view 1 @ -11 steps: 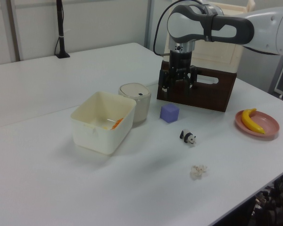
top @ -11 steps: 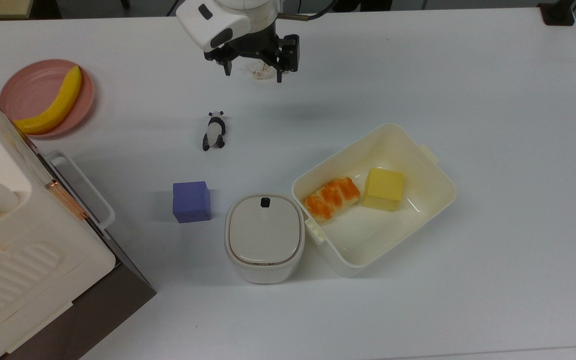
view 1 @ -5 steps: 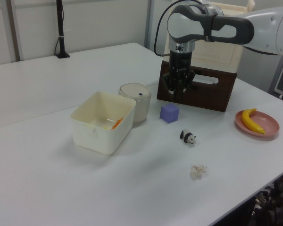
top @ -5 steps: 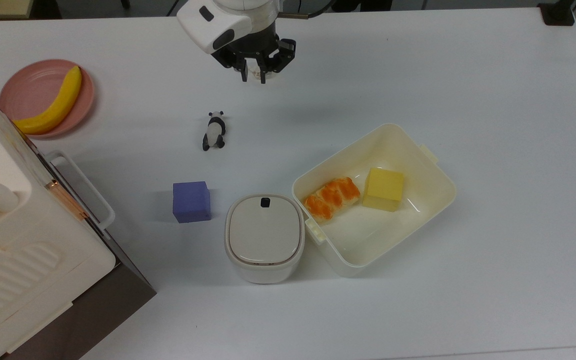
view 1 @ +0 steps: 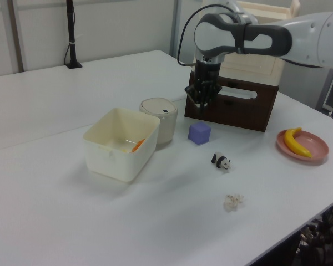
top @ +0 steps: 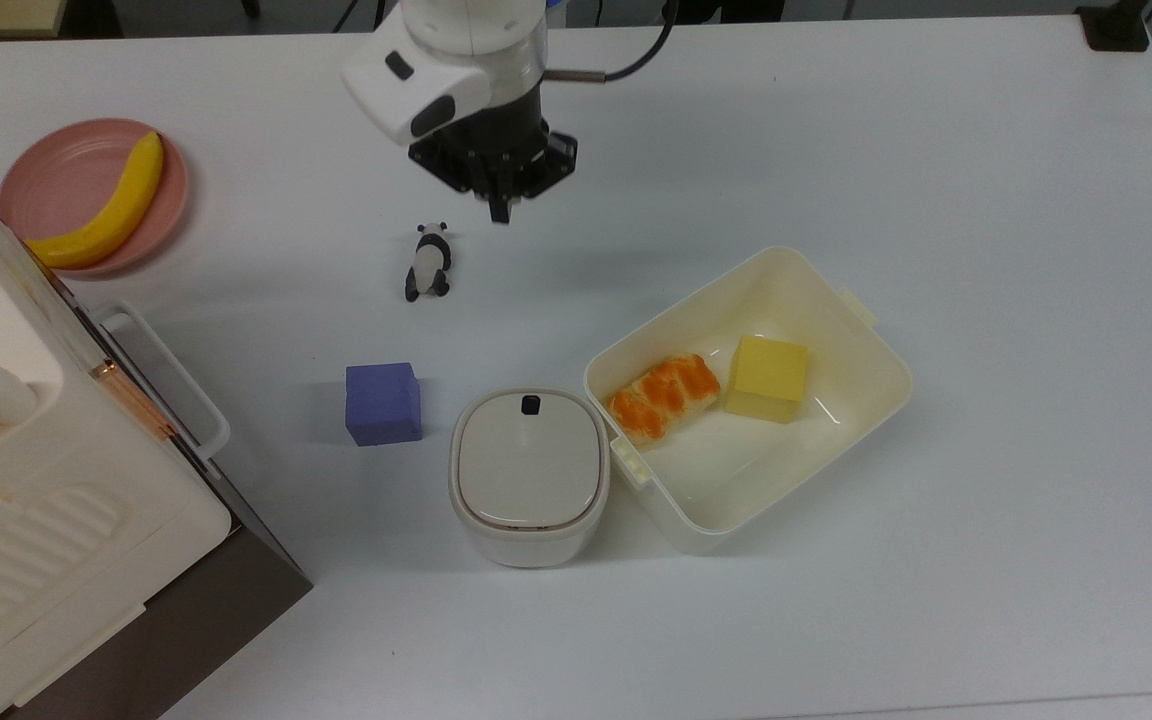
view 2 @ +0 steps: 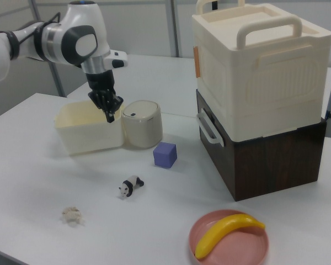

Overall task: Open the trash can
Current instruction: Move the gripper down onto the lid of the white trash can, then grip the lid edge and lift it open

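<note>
1. From my seat the hand (top: 499,213) sits in the upper middle of the top view, pointing down, its fingers pressed together into one tip with nothing between them. It also shows in the left view (view 1: 201,107) and the right view (view 2: 108,117).
2. The trash can (top: 529,477) is in the lower middle of the top view – lid flat and shut, the little black button (top: 530,404) at the lid's upper edge. The hand is well apart from it, up toward the frame's top.
3. Just beside the trash can, on the top view's right, is the cream tub (top: 874,340), touching or nearly touching it – I can't tell which. Inside are an orange-topped pastry (top: 663,397) and a yellow block (top: 767,378).
4. The purple cube (top: 383,403) stands on the table (top: 986,200) near the trash can on the top view's left.
5. The toy panda (top: 428,262) lies just below and left of the hand in the top view.
6. The pink plate (top: 56,170) with the banana (top: 111,205) is in the upper left of the top view.
7. The big white appliance (view 2: 259,66) sits on a dark brown box (view 2: 265,157) at the right view's right.
8. A small pale crumpled scrap (view 2: 71,215) lies in the lower left of the right view, near the table's edge.
</note>
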Action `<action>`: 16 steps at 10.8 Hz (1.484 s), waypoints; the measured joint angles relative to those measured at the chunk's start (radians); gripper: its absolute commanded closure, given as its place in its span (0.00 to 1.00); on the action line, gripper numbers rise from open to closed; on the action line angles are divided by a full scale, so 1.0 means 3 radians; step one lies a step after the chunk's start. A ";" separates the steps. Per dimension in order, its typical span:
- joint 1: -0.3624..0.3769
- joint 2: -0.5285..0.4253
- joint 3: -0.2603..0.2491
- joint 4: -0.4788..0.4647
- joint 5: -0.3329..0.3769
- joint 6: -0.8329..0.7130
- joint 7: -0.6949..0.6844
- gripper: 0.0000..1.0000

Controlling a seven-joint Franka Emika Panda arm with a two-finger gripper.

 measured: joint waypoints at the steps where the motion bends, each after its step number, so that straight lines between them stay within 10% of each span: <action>1: -0.0017 0.0067 0.0000 0.0009 0.0019 0.0217 0.0000 1.00; 9: -0.0034 0.0670 0.0001 0.0201 -0.0003 0.1651 0.0146 1.00; 16: -0.0034 0.0868 0.0001 0.0317 -0.0054 0.1835 0.0292 1.00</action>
